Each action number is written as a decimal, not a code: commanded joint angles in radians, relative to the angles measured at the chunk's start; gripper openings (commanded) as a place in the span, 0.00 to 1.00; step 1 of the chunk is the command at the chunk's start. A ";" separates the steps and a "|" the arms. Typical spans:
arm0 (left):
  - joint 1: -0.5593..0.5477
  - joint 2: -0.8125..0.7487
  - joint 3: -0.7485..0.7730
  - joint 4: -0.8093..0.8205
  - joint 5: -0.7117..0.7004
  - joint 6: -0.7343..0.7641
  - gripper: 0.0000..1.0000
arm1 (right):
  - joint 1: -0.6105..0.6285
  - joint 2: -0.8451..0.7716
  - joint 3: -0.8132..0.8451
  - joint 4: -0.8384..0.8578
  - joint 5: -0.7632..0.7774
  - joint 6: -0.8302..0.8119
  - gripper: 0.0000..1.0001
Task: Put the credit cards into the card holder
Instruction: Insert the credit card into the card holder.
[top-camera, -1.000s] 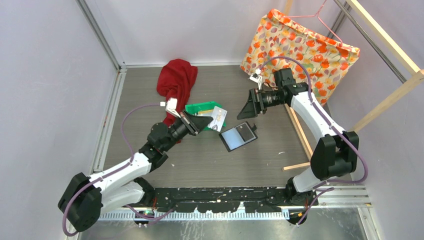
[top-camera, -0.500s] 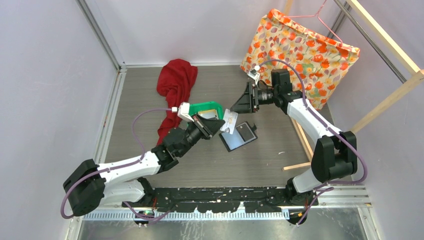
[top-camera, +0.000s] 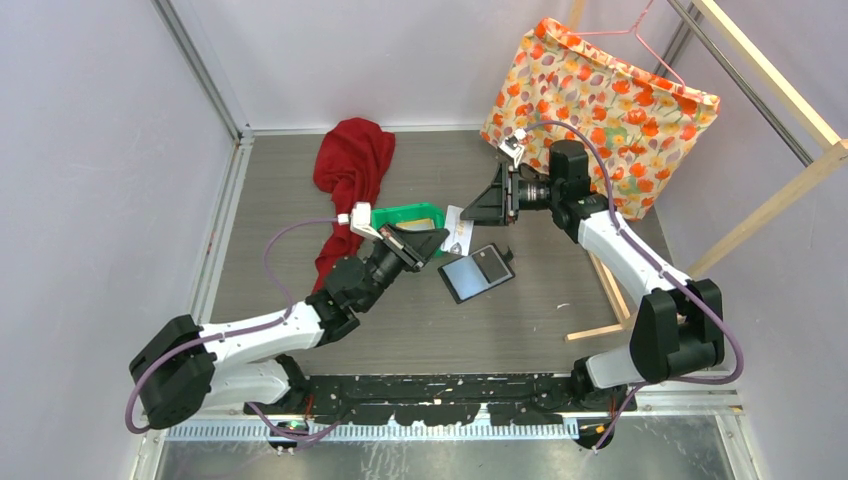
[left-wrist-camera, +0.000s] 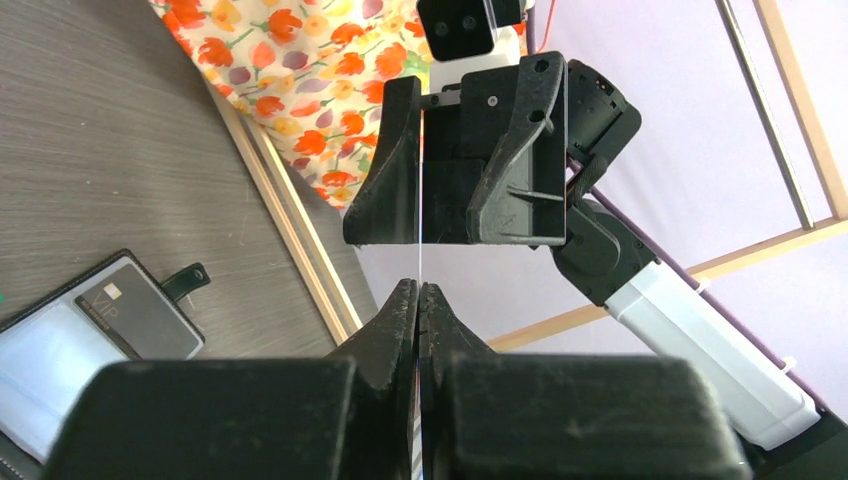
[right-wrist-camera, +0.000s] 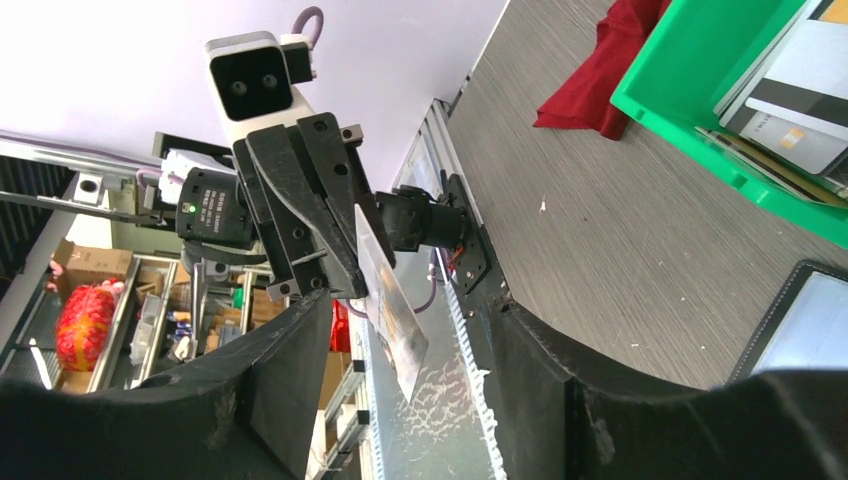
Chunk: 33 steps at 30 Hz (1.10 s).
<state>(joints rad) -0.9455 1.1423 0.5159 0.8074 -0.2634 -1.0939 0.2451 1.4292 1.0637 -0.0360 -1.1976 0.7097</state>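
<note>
A white card (right-wrist-camera: 392, 300) was pinched edge-on between the pressed-together jaws of the left gripper (left-wrist-camera: 418, 292) and was held above the table (top-camera: 280, 220). Its free end was flanked by the jaws of the right gripper (left-wrist-camera: 443, 238), which were spread, with a gap seen beside the card. The card holder (top-camera: 478, 272) was laid open on the table just below, a dark card (left-wrist-camera: 140, 312) tucked into one pocket. More credit cards (right-wrist-camera: 800, 90) were left in the green bin (right-wrist-camera: 720, 70), near the red cloth (top-camera: 350, 165).
</note>
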 joint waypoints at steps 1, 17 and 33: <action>-0.006 0.007 0.002 0.102 -0.044 -0.012 0.00 | 0.009 -0.059 -0.008 0.083 -0.026 0.048 0.64; -0.016 0.053 -0.025 0.197 -0.079 -0.064 0.00 | 0.008 -0.052 -0.017 0.203 -0.016 0.175 0.40; -0.016 0.077 -0.029 0.217 -0.069 -0.070 0.00 | 0.007 -0.039 -0.011 0.183 -0.007 0.137 0.01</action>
<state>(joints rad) -0.9565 1.2118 0.4931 0.9733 -0.3195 -1.1770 0.2485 1.4059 1.0412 0.1299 -1.1980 0.8825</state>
